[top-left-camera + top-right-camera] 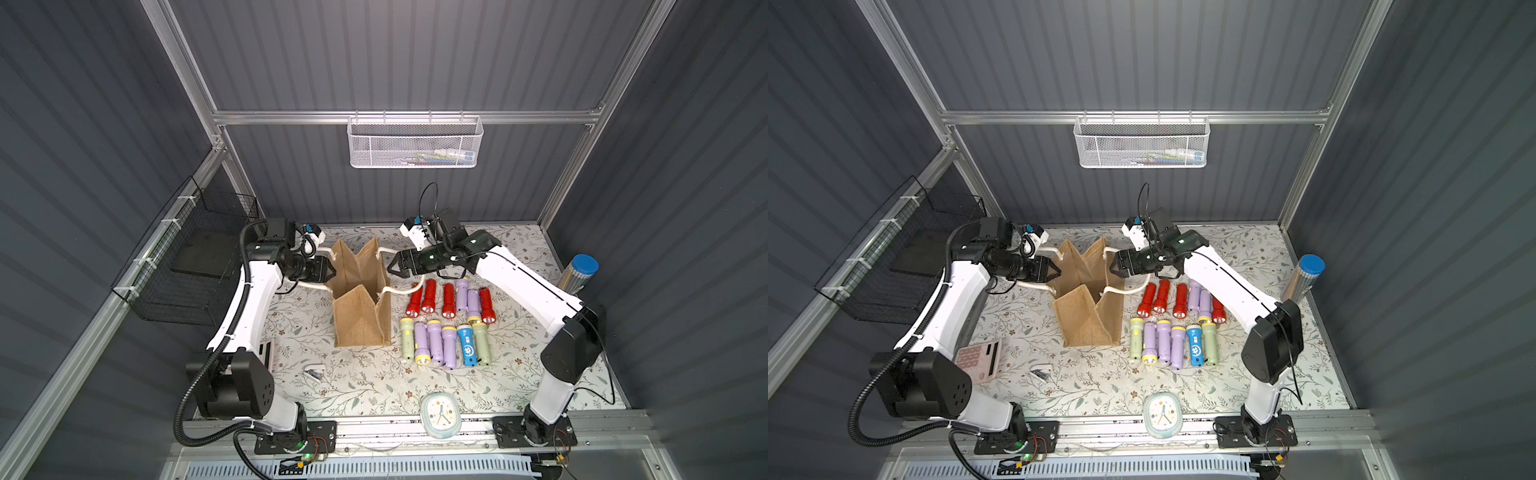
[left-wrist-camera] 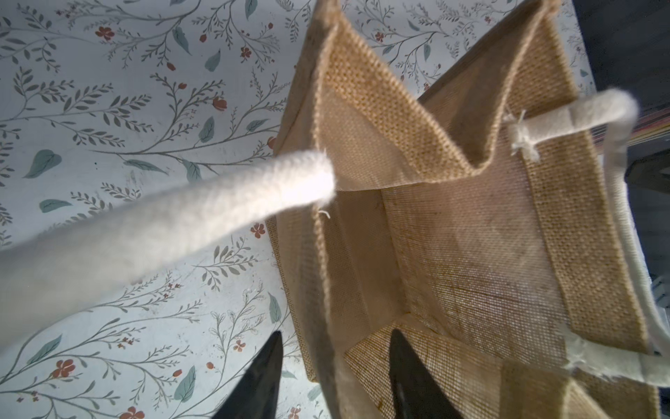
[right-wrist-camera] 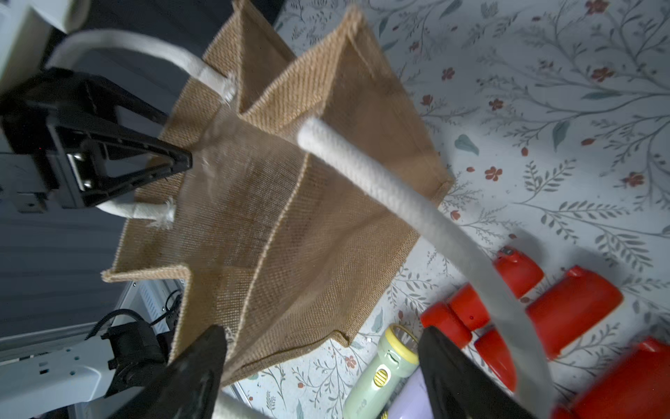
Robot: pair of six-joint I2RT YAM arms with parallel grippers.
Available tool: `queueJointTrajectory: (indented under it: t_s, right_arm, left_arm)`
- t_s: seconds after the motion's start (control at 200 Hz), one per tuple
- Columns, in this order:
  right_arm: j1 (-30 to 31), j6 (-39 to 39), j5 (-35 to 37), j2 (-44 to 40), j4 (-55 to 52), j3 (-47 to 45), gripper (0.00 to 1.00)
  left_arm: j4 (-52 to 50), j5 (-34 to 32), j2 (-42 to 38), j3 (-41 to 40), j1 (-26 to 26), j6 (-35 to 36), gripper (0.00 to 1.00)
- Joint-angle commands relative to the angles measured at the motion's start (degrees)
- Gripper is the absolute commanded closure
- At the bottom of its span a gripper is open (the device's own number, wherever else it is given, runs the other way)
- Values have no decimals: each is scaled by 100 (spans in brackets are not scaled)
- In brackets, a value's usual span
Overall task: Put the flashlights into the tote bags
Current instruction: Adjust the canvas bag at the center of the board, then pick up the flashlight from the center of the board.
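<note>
Flashlights lie in two rows on the worktop, just beside the tote bag, on the right arm's side. Bag stands upright, mouth open, between both arms. Left end effector released, jaws apart, the bag's side wall between them. Right end effector released, jaws wide, near a rope handle.

floral table with tote bag, flashlights, clock, calculator
</note>
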Motion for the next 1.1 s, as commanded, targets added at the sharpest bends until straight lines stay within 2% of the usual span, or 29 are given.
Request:
queueJointTrajectory:
  t_s: [0.0, 0.08, 0.21, 0.24, 0.295, 0.405, 0.465, 0.565, 0.705, 0.901, 0.941, 1.096]
  right_arm:
    - [-138, -117, -248, -416, 402, -111, 1]
    - [-232, -46, -202, -718, 659, -343, 1]
    - [-451, 551, 360, -1336, 1039, -877, 1]
    - [-527, 671, 729, -1524, 1131, -1065, 1]
    - [-694, 897, 978, -1881, 1373, -1498, 1]
    - [-1211, 1216, 937, -2746, 2219, -2709, 1]
    - [-1562, 1417, 787, -3020, 2202, -3142, 1]
    - [-2058, 1450, 773, -2949, 1069, -3063, 1]
    - [-2197, 1197, 1461, -2726, -77, -3173, 1]
    - [-2362, 863, 1871, -2535, -347, -3619, 1]
    - [-2419, 799, 2011, -2511, -364, -3691, 1]
    - [-2741, 672, 2491, -2155, -522, -3668, 1]
  left_arm:
    - [142, 286, -112, -121, -49, -215, 50]
    - [215, 290, -93, -125, -81, -295, 49]
    - [231, 279, -18, -52, -145, -355, 49]
    - [221, 264, 2, -24, -168, -364, 49]
    - [212, 218, 37, 15, -215, -399, 49]
    - [189, 129, 90, 70, -344, -447, 50]
    - [147, 48, 130, 126, -424, -474, 49]
    - [72, -46, 174, 178, -556, -523, 49]
    - [31, -222, 263, 204, -626, -704, 50]
    - [-49, -347, 278, 161, -639, -1161, 52]
    - [-60, -532, 260, 145, -639, -1263, 52]
    - [-31, -529, 166, 53, -716, -1500, 53]
